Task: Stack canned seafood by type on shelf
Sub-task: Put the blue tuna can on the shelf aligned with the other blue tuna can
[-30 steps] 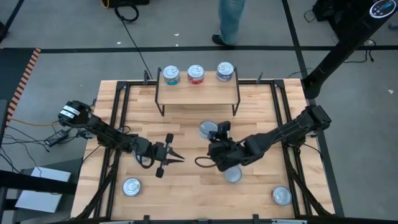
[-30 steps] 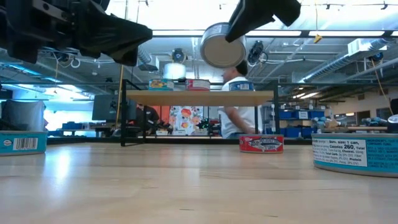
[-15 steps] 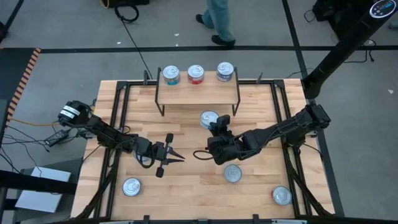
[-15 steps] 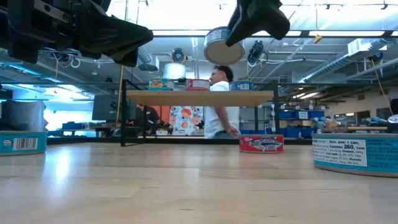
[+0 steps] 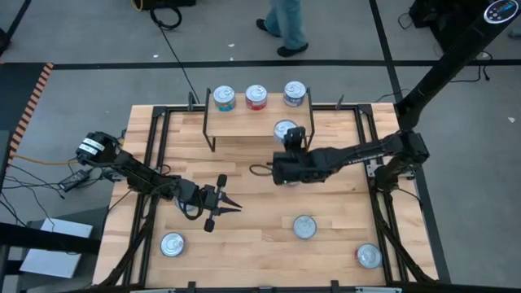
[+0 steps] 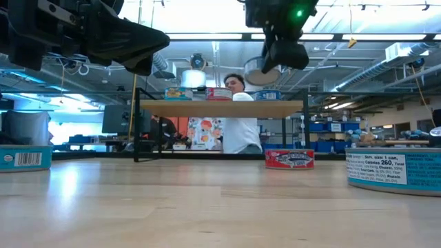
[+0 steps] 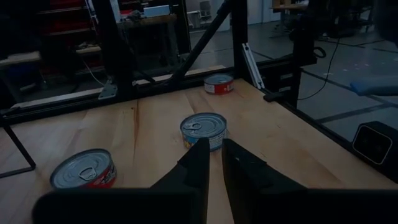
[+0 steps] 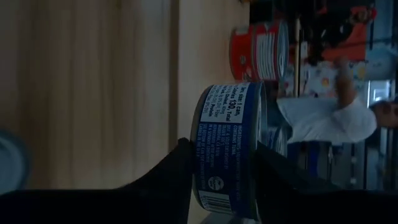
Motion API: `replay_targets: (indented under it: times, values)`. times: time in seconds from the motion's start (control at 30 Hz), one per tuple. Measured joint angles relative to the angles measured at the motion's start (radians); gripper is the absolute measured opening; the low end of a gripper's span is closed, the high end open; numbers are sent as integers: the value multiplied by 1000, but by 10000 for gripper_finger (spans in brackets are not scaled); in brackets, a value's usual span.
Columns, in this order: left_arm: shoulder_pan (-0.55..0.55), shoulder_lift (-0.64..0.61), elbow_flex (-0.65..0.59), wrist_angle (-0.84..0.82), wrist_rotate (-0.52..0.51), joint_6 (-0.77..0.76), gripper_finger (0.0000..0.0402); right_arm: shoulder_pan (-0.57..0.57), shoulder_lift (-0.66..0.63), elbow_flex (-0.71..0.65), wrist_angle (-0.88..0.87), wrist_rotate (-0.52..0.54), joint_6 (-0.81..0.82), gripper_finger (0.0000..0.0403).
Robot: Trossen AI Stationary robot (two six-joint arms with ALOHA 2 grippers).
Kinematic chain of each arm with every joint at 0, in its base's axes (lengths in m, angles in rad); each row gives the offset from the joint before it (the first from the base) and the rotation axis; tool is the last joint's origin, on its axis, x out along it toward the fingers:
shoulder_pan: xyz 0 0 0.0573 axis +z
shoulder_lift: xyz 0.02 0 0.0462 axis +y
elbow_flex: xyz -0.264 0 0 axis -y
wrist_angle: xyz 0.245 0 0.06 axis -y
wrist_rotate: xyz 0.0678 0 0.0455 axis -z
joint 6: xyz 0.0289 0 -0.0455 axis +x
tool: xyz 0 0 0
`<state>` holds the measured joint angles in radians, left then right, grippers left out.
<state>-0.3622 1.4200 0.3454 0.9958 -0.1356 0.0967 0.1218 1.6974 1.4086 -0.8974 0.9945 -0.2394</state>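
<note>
Right fingers [image 8: 217, 165] carried blue tin [image 8: 230, 143] shelfward (label wrist-only)

The held blue can [image 8: 227, 146] stays inside the frame's edge, while a blurred can [image 8: 12, 155] is cropped.

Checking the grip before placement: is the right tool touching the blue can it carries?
Touching. In the right wrist view both fingers press against the blue can, one on each flat end; the low view shows it lifted clear of the table.
</note>
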Motion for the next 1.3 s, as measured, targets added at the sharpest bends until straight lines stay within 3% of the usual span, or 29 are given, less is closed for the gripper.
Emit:
replay_targets:
  times: [0.53,1.17,1.3]
  values:
    - [0,0,0,0,0,-4,46,-216,0,0,-9,-170,2,142]
    - [0,0,0,-8,0,-23,46,-311,0,0,-22,-308,64,193]
    - [0,0,0,-8,0,-23,46,-311,1,0,-2,-293,64,210]
